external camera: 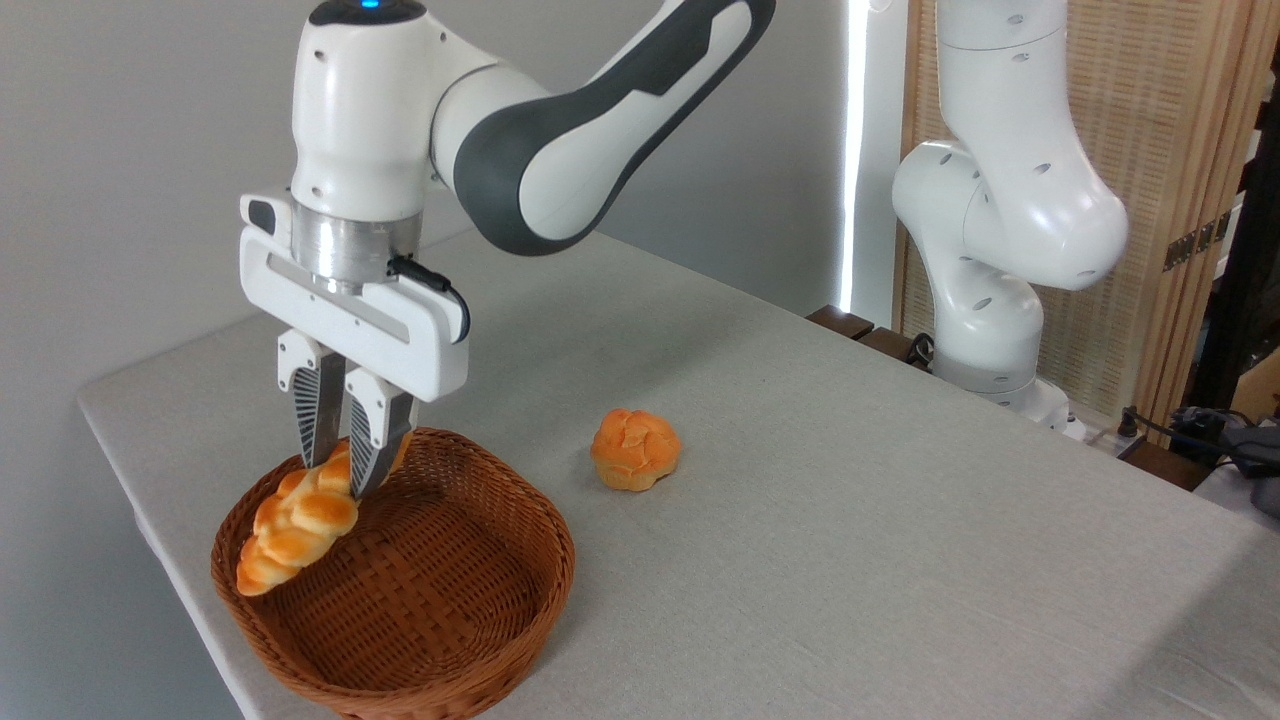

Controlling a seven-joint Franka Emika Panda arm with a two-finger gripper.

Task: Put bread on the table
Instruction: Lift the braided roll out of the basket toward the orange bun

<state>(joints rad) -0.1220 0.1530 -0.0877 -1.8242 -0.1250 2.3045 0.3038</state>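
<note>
A brown wicker basket (440, 610) sits front left; a small round orange bun (636, 449) lies close to its right

You are looking at a lab-style robot test setup. The arm (560, 130) is mounted at the far right edge of the table (850, 500), whose grey cloth carries only props. Behind the table stand a bare grey wall and a slatted wooden screen (1180, 150); loose cables (1200, 425) lie beside its right edge.
</note>
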